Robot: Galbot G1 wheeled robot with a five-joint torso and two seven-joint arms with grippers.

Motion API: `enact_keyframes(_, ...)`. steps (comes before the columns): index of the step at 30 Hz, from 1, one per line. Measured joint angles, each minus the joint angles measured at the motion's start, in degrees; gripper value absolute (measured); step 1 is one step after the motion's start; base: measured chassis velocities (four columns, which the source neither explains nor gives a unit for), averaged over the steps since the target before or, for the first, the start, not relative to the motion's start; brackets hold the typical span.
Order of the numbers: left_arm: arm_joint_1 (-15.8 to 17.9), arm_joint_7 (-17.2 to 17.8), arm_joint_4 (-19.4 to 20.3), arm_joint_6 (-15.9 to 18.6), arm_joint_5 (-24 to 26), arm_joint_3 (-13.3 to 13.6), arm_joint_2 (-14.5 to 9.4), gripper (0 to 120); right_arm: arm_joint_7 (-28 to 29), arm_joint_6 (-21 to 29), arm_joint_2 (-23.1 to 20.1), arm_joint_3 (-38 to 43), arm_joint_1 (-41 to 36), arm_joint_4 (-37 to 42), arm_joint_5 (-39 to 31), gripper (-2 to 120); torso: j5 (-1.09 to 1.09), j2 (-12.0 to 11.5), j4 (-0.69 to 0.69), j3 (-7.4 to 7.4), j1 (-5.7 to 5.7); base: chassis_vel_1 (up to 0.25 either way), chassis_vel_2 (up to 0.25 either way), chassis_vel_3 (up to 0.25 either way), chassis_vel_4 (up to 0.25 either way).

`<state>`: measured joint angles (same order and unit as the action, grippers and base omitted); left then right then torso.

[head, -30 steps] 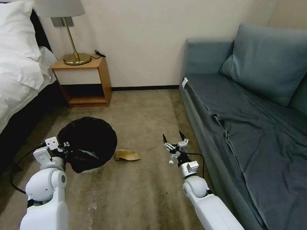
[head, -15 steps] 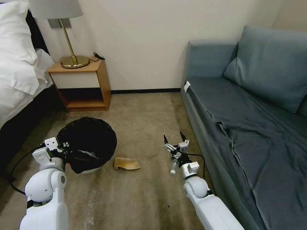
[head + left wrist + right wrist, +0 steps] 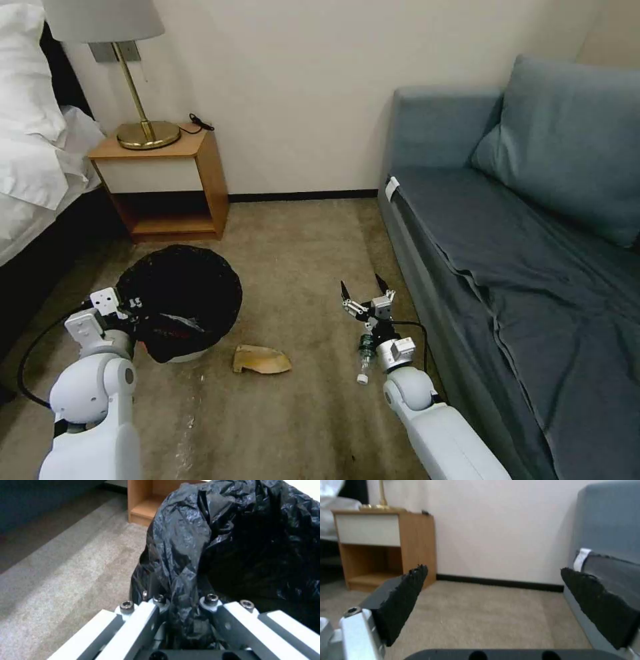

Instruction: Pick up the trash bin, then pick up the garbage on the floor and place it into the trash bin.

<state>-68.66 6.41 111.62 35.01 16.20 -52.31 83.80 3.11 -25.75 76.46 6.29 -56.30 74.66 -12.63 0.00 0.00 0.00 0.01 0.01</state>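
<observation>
The left tool (image 3: 181, 605) is clamping the trash bin's (image 3: 180, 303) black liner rim; the right tool (image 3: 365, 292), fingers apart, is hovering above the bottle (image 3: 364, 355) on the carpet (image 3: 300, 253), cardboard scrap (image 3: 261, 360) nearby. Next likely: descending onto litter.

The carpet (image 3: 300, 253) is carrying a cardboard scrap (image 3: 261, 360) and a bottle (image 3: 364, 360) — the scrap lying left of the right gripper (image 3: 365, 288), the bottle beneath it.

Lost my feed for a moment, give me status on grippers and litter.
Left gripper shut on trash bin rim. Right gripper open, empty, above carpet. Cardboard scrap and small bottle on floor. Nothing blocking either.
</observation>
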Motion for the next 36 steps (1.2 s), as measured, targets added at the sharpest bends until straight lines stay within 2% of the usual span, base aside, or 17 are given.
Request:
enact_keyframes(2, -0.37, 0.07, 0.2, -0.04, 0.13, -0.27, 0.05, 4, 4.04, 6.49, -0.84, -1.83, 1.32, 0.89, -2.43, 100, 0.0, 0.0, -0.01, -0.01, 0.0, 0.0, 0.0, 0.0, 0.0)
enact_keyframes(3, -0.37, 0.07, 0.2, -0.04, 0.13, -0.27, 0.05, 4, 4.04, 6.49, -0.84, -1.83, 1.32, 0.89, -2.43, 100, 0.0, 0.0, -0.01, -0.01, 0.0, 0.0, 0.0, 0.0, 0.0)
enact_keyframes(6, -1.11, 0.07, 0.73, -0.05, 0.17, -0.55, 0.09, 4, 12.07, 19.81, -1.12, -4.84, 3.91, 2.87, -12.82, 100, 0.0, 0.0, 0.0, -0.01, 0.0, 0.0, 0.0, 0.0, 0.0)
enact_keyframes(7, -1.11, 0.07, 0.73, -0.05, 0.17, -0.55, 0.09, 4, 12.07, 19.81, -1.12, -4.84, 3.91, 2.87, -12.82, 100, 0.0, 0.0, 0.0, -0.01, 0.0, 0.0, 0.0, 0.0, 0.0)
enact_keyframes(8, -1.29, 0.1, 0.88, -0.06, 0.17, -0.72, 0.1, 4, 14.01, 24.02, -1.04, -5.36, 4.87, 3.06, -15.32, 100, 0.0, 0.0, 0.01, 0.0, 0.0, 0.0, 0.0, 0.0, 0.0)
enact_keyframes(10, -1.35, 0.12, 0.93, -0.05, 0.17, -0.79, 0.1, 4, 14.86, 26.2, -1.01, -5.52, 5.28, 3.12, -16.23, 100, 0.0, 0.0, 0.0, -0.01, 0.0, 0.0, 0.0, 0.0, 0.0)
enact_keyframes(11, -1.67, 0.2, 1.09, -0.05, 0.17, -1.03, 0.13, 4, 18.66, 34.46, -0.91, -6.31, 6.98, 3.21, -19.6, 100, 0.0, 0.0, 0.0, 0.0, 0.0, 0.0, 0.0, 0.0, 0.0)
enact_keyframes(12, -1.67, 0.2, 1.09, -0.05, 0.17, -1.03, 0.13, 4, 18.66, 34.46, -0.91, -6.31, 6.98, 3.21, -19.6, 100, 0.0, 0.0, 0.0, 0.0, 0.0, 0.0, 0.0, 0.0, 0.0)
enact_keyframes(14, -2.15, 0.26, 1.32, -0.06, 0.14, -1.29, 0.32, 4, 23.17, 43.68, -0.45, -7.15, 9.67, 2.29, -23.59, 100, 0.0, 0.0, 0.0, 0.0, 0.0, 0.0, 0.0, 0.0, 0.0)
enact_keyframes(15, -2.15, 0.26, 1.32, -0.06, 0.14, -1.29, 0.32, 4, 23.17, 43.68, -0.45, -7.15, 9.67, 2.29, -23.59, 100, 0.0, 0.0, 0.0, 0.0, 0.0, 0.0, 0.0, 0.0, 0.0)
enact_keyframes(18, -2.82, 0.28, 1.52, -0.12, 0.1, -1.64, 0.62, 4, 25.86, 52.24, 0.36, -7.42, 12.93, -0.44, -27.28, 100, 0.0, 0.0, 0.01, 0.0, 0.0, 0.0, 0.0, 0.0, 0.0)
enact_keyframes(19, -2.82, 0.28, 1.52, -0.12, 0.1, -1.64, 0.62, 4, 25.86, 52.24, 0.36, -7.42, 12.93, -0.44, -27.28, 100, 0.0, 0.0, 0.01, 0.0, 0.0, 0.0, 0.0, 0.0, 0.0)
enact_keyframes(21, -3.1, 0.32, 1.54, -0.2, 0.12, -2.03, 0.65, 4, 26.26, 57.49, 0.89, -6.66, 14.52, -2.36, -29.59, 100, -0.01, 0.0, 0.01, 0.0, 0.0, 0.0, 0.0, 0.0, 0.0)
enact_keyframes(22, -3.1, 0.32, 1.54, -0.2, 0.12, -2.03, 0.65, 4, 26.26, 57.49, 0.89, -6.66, 14.52, -2.36, -29.59, 100, -0.01, 0.0, 0.01, 0.0, 0.0, 0.0, 0.0, 0.0, 0.0)
enact_keyframes(24, -3.13, 0.32, 1.46, -0.42, 0.27, -2.31, 0.65, 4, 26.67, 60.98, 1.56, -5.84, 14.54, -3.66, -31.52, 100, 0.0, 0.0, 0.01, 0.0, 0.0, 0.0, 0.0, 0.0, 0.0)
enact_keyframes(30, -3.05, 0.34, 1.18, -0.5, 0.76, -2.69, 0.85, 4, 24.53, 63.02, 2.19, -4.53, 13.4, -5.87, -30.25, 100, 0.0, 0.0, 0.0, 0.0, 0.0, 0.0, 0.0, 0.0, 0.0)
enact_keyframes(36, -3.1, 0.33, 0.53, -0.81, 1.6, -3.62, 0.77, 4, 19.13, 63.34, 3.63, -2.29, 10.81, -10.98, -24.1, 100, 0.0, 0.0, 0.0, 0.0, 0.0, 0.0, 0.0, 0.0, 0.0)
